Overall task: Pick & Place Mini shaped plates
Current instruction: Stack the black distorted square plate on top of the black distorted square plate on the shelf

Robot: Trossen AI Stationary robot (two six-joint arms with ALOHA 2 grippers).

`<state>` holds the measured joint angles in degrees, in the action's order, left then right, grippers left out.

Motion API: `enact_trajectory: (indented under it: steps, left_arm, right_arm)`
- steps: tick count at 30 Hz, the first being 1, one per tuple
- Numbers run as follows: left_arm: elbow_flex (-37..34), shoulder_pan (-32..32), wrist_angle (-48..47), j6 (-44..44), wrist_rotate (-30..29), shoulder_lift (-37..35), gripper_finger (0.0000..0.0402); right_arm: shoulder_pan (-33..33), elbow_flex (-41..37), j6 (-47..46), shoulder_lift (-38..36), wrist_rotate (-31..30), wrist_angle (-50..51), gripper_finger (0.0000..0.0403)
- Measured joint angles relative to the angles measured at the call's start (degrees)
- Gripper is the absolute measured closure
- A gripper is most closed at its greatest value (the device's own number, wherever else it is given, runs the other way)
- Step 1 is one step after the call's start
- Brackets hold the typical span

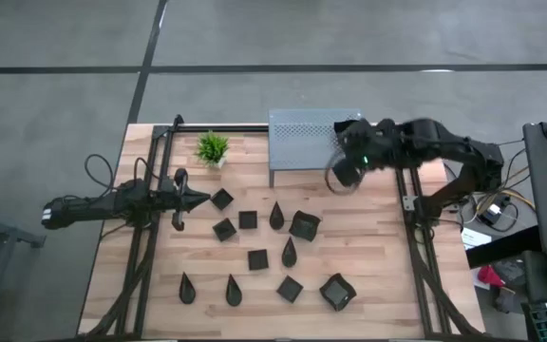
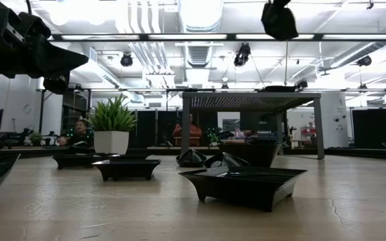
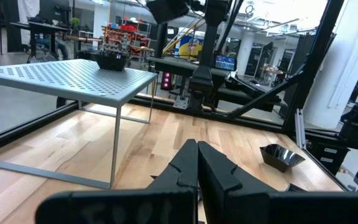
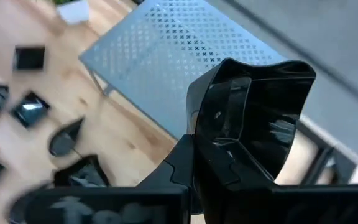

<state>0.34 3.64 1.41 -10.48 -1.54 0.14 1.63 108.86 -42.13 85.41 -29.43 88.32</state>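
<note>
Nearest the right wrist camera: right gripper [image 4: 197,168] clamped on the rim of 1 deep square plate [image 4: 253,118], held above the grey shelf [image 4: 166,56] at upper centre of the high view. Plate looks rigid, glossy, probably slippery and chip-prone; the rim wall seems the only good hold. Other mini plates [image 1: 257,258] lie scattered at lower centre. Left gripper [image 1: 198,199] closed, empty, at centre left. Shelf top mostly bare; its edge lies close.

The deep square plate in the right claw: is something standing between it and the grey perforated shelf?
Nothing visible does. The right claw is shut on the deep square plate, up in the air near the shelf's right edge. One dish already sits on the shelf's top; the rest looks bare.
</note>
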Motion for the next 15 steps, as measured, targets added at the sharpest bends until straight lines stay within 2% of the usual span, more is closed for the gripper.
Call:
enact_trajectory:
  steps: [4, 10, 12, 15]
  left_arm:
    - [0.0, 0.0, 0.0, 0.0, 0.0, 0.0, 0.0396]
    - [0.0, 0.0, 0.0, 0.0, 0.0, 0.0, 0.0396]
    - [0.0, 0.0, 0.0, 0.0, 0.0, 0.0, 0.0396]
    - [0.0, 0.0, 0.0, 0.0, 0.0, 0.0, 0.0396]
  right_arm:
    - [6.6, 4.9, -4.3, 4.5, 4.1, -0.6, 0.0394]
    - [14.9, 9.0, -5.1, 11.7, 8.7, 1.5, 0.0394]
    - [17.6, 9.0, -3.3, 13.1, 11.7, 1.7, 0.0394]
    - [21.0, 9.0, 0.5, 14.7, 13.2, 1.7, 0.0394]
